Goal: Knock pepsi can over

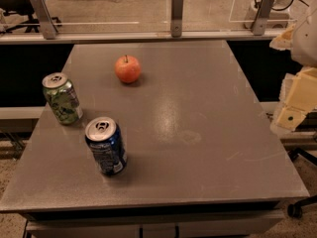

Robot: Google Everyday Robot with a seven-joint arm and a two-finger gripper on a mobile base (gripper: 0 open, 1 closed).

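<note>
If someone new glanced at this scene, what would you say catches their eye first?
The red apple stands out on the far left part of the grey table. Two upright cans stand nearer on the left: the green-patterned can and, closer to the front edge, the pepsi can. The gripper hangs beyond the table's right edge, well apart from all three.

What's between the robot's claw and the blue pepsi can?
Only bare table shows in the camera view; the claw hangs past the table's right edge, the pepsi can stands front left.
</note>
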